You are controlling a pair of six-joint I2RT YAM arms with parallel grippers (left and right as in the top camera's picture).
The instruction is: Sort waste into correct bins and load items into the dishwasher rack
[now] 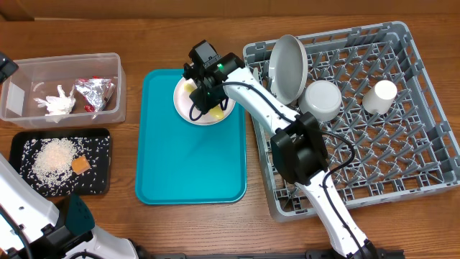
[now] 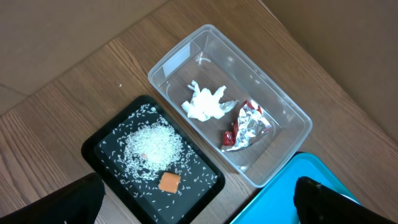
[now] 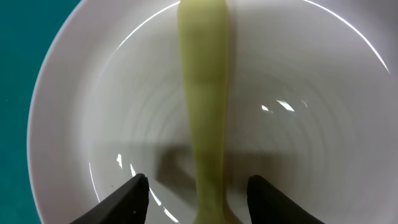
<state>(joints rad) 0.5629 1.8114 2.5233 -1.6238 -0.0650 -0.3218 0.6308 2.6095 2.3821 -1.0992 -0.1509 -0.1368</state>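
A round white plate (image 1: 182,99) lies at the top right of the teal tray (image 1: 188,158), and a yellow utensil (image 3: 202,93) lies across it. My right gripper (image 1: 203,101) hovers low over the plate. In the right wrist view the right gripper (image 3: 198,182) is open, one finger on each side of the utensil's handle with a gap on both sides. The clear tub (image 1: 21,108) holds a crumpled napkin (image 2: 208,104) and a red and silver foil wrapper. The black tray (image 1: 100,180) holds rice (image 2: 152,146) and an orange cube (image 2: 169,182). My left gripper (image 2: 199,186) is wide open and empty above that tray.
The grey dishwasher rack (image 1: 402,165) fills the right side. It holds an upright plate (image 1: 287,68), a white bowl (image 1: 321,99) and a white cup (image 1: 379,96). My right arm (image 1: 302,144) crosses the rack's left edge. The left arm's base (image 1: 29,208) sits at the lower left.
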